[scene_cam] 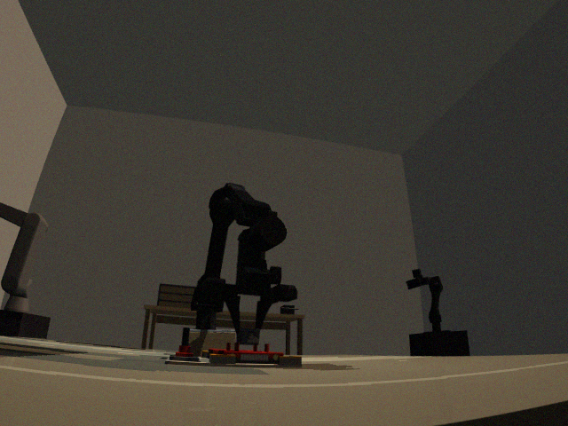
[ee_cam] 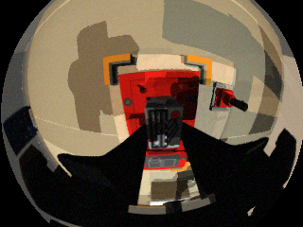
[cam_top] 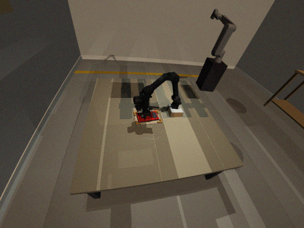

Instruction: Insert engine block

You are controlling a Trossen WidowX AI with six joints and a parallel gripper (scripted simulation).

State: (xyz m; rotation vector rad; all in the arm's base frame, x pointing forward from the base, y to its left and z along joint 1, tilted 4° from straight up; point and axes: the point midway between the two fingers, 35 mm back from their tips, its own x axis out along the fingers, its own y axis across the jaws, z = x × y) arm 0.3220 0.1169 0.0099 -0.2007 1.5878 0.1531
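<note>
My gripper is shut on the dark grey engine block. It holds the block low over the red car body. In the exterior view the block's underside is about level with the tops of the red pegs, a little above the body's deck. The block looks nearly upright. Its slotted face shows in the wrist view. The opening and the rib are hidden under or behind the block, and I cannot tell how they line up.
Orange corner brackets surround the car body. A small red part with a black pin stands beside it. The arm's base stands at a white-topped box. A grey arm stands beyond the table.
</note>
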